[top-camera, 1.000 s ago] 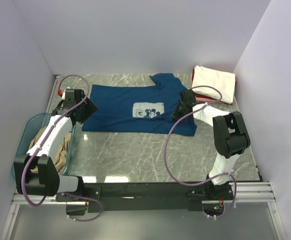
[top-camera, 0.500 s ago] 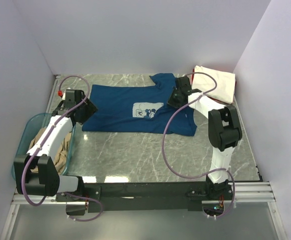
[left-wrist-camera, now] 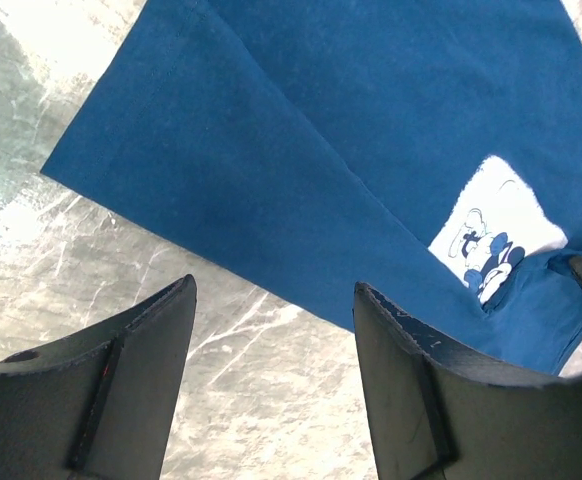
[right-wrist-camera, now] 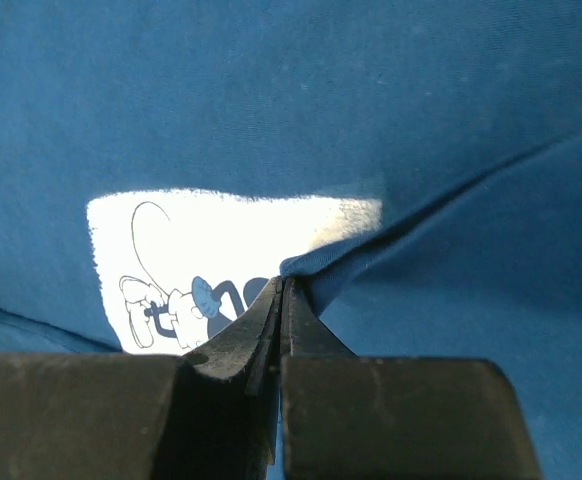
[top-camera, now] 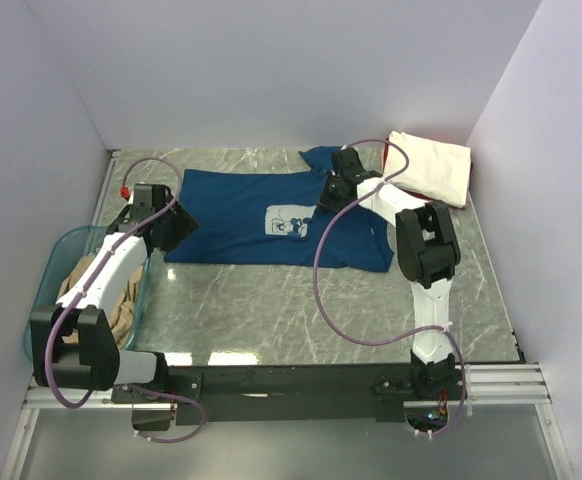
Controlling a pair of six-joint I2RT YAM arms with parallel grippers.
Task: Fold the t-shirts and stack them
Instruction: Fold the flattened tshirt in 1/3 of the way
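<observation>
Roughly a third done, I'd judge: cream tee (top-camera: 429, 168) sits folded at the back-right corner, start of the stack. Navy tee (top-camera: 241, 215) lies mostly flat mid-table, print up. Right gripper (right-wrist-camera: 283, 290) is clamped tight on a raised fold of it, next to the print. Left gripper (left-wrist-camera: 273, 290) hangs wide open & empty over the tee's hem corner. Tan tee (top-camera: 121, 300) is bunched in the teal tub (top-camera: 46, 272), not yet folded.

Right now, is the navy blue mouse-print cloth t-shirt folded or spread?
Mostly spread: navy blue t-shirt lies flat, print up; right gripper pinches one fold beside the print.
</observation>
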